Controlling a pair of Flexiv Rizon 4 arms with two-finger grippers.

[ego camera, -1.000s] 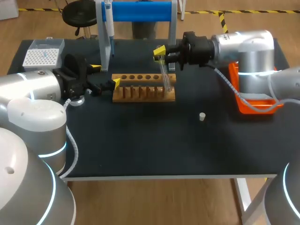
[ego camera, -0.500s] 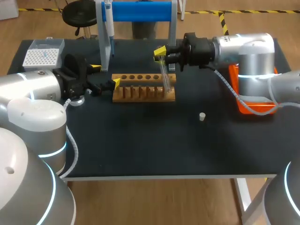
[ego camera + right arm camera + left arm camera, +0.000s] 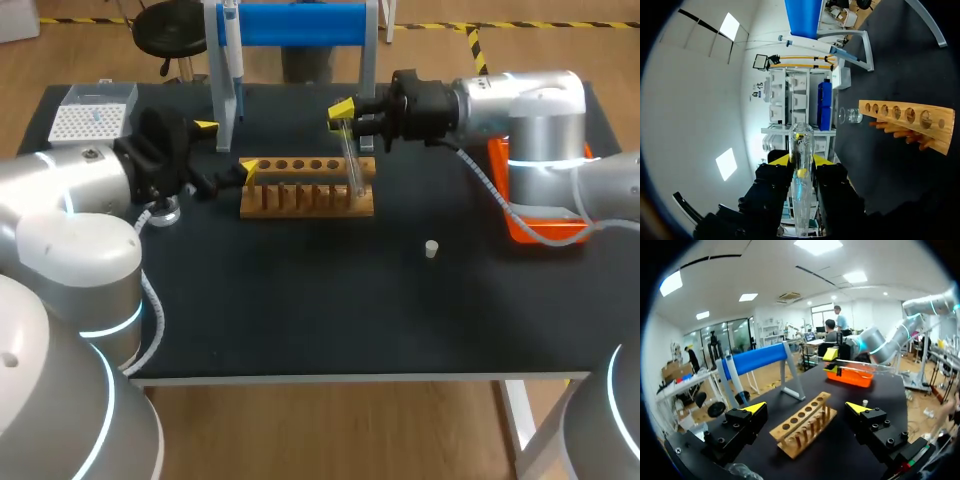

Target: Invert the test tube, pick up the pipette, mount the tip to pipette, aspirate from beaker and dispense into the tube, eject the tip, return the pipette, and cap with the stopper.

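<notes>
**Head view: test tube [image 3: 350, 155] in the air above the rack [image 3: 307, 190], with room to slip**

The right jaws are closed on the glass tube from two sides, with the yellow tips pinching it near one end. The rest of the tube slants down over the right end of the wooden rack. In the right wrist view the tube [image 3: 801, 175] runs out between the fingers with its rounded end pointing away from the wrist. The rack [image 3: 910, 122] lies well ahead of it, so the tube appears to be clear of the holes. The left jaws stand wide open and hold nothing, just beside the left end of the rack.

I judge the step in hand to be the second one, picking up the pipette with the left arm. The main risk is the grip. Smooth glass is held at two narrow points close to one end, so a quick wrist roll could let the tube pivot or slide out. If the tilt is not taken out before lowering, the end could hit the top of the rack beside a hole, which could chip the tube or push the rack along the desk [image 3: 300, 310].

The beaker [image 3: 850, 116] sits close under the left arm, and a careless sweep there could tip it. The small white stopper [image 3: 431, 248] lies loose on the desk, and a low pass of the right arm could knock it away.
</notes>
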